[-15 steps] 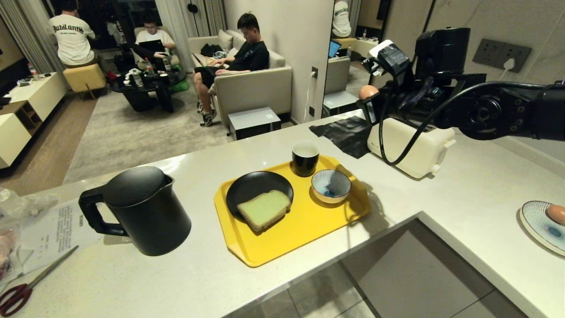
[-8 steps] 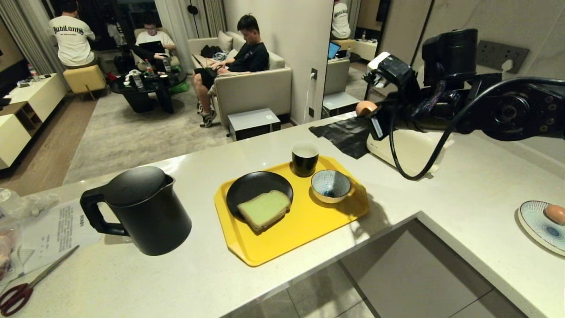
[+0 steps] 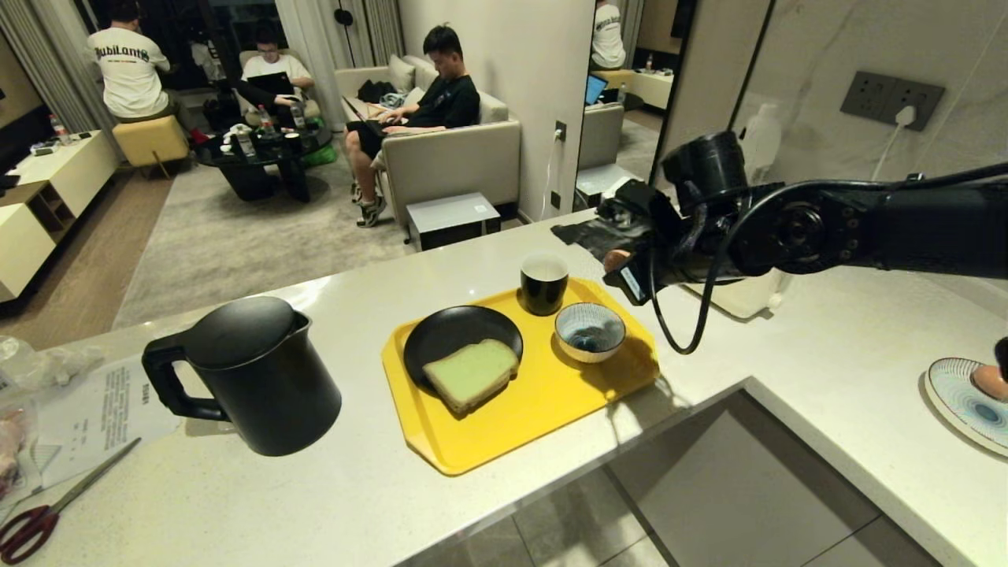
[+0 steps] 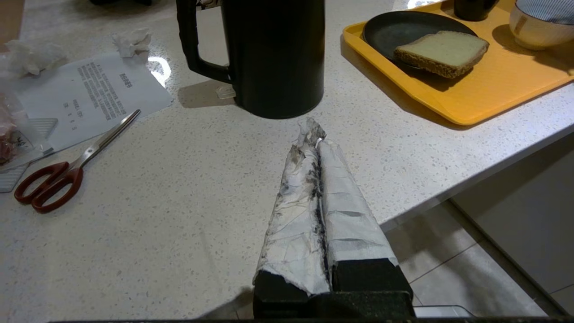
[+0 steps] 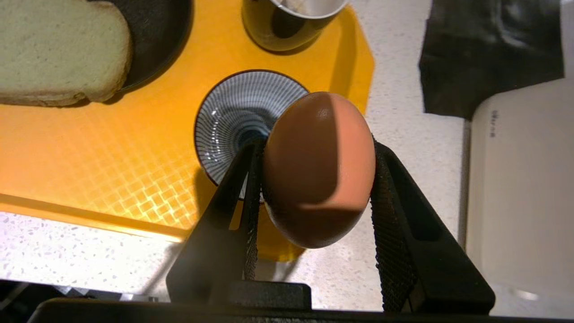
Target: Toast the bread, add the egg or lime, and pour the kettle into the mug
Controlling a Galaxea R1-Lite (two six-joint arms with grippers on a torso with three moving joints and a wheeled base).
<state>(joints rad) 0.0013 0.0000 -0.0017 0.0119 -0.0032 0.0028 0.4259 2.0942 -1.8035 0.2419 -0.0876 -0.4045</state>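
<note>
The right claw [image 5: 316,179] was clamped on the small smooth light-brown egg [image 5: 319,168], one black ribbed finger on each side of the shell. In the head view it hung above the table, just past the far right corner of the yellow plastic tray [image 3: 551,402], near the small bowl with fine blue-white stripes [image 3: 590,331]. In the right wrist view the striped bowl lay directly beyond the egg, partly hidden by it.

The step in hand looked like setting the egg into that bowl. To do it well, the claw would need to be centred over the bowl's mouth, then brought low, close to the bottom, before the fingers part; a release from height could crack the shell or let it bounce out. The grip should stay light.

The glossy black mug with a white inside [image 3: 544,282] stood on the tray right behind the bowl, so the descent should keep clear of its rim. The thick slice of pale green bread with a tan crust [image 3: 471,373] lay on a round black plate [image 3: 441,331] on the tray. The tall matte-black kettle [image 3: 252,374] stood on the table left of the tray.

The left claw [image 4: 314,134], its taped fingers pressed together and holding nothing, was parked near the kettle.
</note>
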